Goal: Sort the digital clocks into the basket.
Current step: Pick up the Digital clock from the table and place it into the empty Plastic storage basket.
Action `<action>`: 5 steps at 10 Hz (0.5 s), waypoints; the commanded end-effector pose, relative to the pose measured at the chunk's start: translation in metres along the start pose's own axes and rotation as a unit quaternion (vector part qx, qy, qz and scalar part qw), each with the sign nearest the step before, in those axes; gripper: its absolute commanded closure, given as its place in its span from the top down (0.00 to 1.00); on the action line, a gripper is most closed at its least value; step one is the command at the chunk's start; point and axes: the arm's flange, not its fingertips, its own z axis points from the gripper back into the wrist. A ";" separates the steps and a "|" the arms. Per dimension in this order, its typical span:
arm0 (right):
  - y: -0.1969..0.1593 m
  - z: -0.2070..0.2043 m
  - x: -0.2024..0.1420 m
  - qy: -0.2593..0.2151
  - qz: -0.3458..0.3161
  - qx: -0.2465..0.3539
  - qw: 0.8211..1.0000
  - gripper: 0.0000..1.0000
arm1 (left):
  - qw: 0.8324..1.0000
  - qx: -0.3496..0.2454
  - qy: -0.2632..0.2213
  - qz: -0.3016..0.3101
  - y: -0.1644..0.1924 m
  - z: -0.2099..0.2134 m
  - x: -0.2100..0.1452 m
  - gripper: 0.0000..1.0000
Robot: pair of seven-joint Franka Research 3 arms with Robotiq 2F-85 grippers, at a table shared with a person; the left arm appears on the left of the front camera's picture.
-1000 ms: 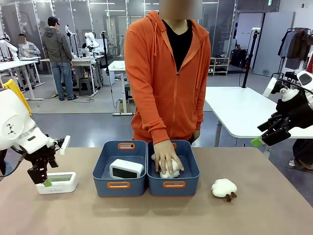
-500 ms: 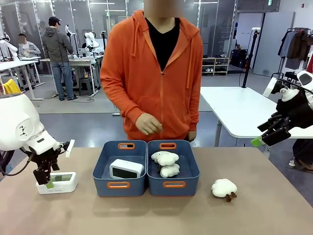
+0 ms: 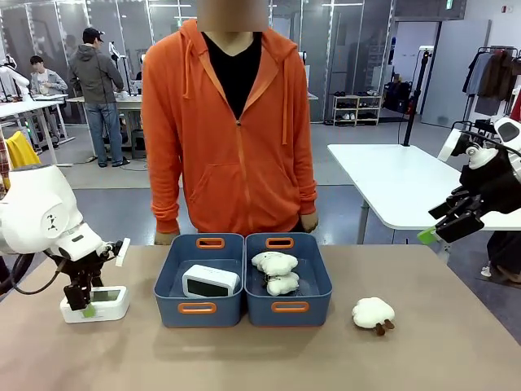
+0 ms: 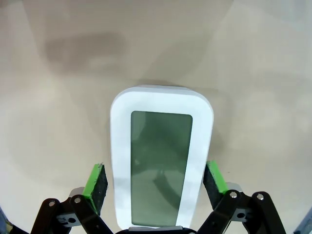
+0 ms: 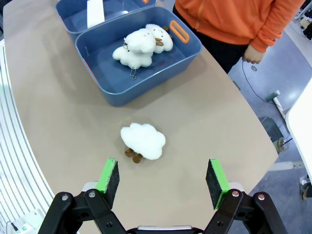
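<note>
Front camera looked across my tabletop (image 3: pixel 260 358) at the person (image 3: pixel 232 138). My left wrist camera hung close above a clock (image 4: pixel 161 156); my right wrist camera, higher, shared the baskets (image 5: pixel 105 73) with the front.

The table (image 3: pixel 260 358) is a plain beige-brown top, matt, and most of its surface is bare. Four things sit straight on it. Far over on the robot's left lies a white clock (image 3: pixel 95 304), flat on its back with the grey-green face up, well apart from the rest. In the middle, toward the far edge, two blue baskets stand side by side, their long walls touching or very nearly so: the left basket (image 3: pixel 171 314) and the right basket (image 3: pixel 317 314), each with orange-rimmed handle slots at its ends. To the right of them, near but apart, a cream-white plush toy (image 3: pixel 373 312) lies on the bare surface, with small brown bits at its near side
</note>
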 end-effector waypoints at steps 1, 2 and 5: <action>0.000 -0.001 0.004 0.005 -0.010 -0.003 1.000 0.90 | 1.000 -0.012 0.013 0.014 0.009 -0.004 -0.001 1.00; 0.000 -0.001 0.004 0.005 -0.010 -0.003 1.000 0.90 | 1.000 -0.012 0.007 0.024 0.013 -0.007 -0.003 1.00; 0.000 -0.001 0.004 0.005 -0.010 -0.003 1.000 0.90 | 0.999 -0.020 0.019 0.020 0.009 -0.013 -0.004 0.40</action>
